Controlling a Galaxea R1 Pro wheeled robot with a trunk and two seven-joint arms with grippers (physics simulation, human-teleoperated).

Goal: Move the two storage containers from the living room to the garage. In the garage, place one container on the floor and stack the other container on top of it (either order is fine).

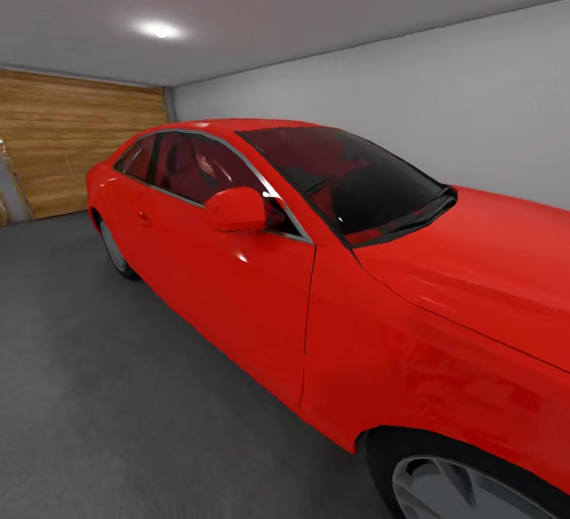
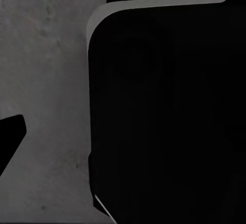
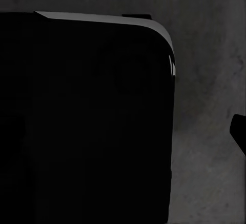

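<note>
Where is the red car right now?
In the head view, the red car is parked close on the right, on the grey concrete floor, beside the pale grey wall.

Red car (image 1: pixel 317 266), grey floor (image 1: pixel 95 392), wood door (image 1: pixel 63 139)

No legible text or labels.

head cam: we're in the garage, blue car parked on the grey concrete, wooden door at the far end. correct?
Not quite: the car is red, not blue, as the head view shows. The rest holds: it stands on the grey concrete floor, with the wooden door at the far end.
</note>
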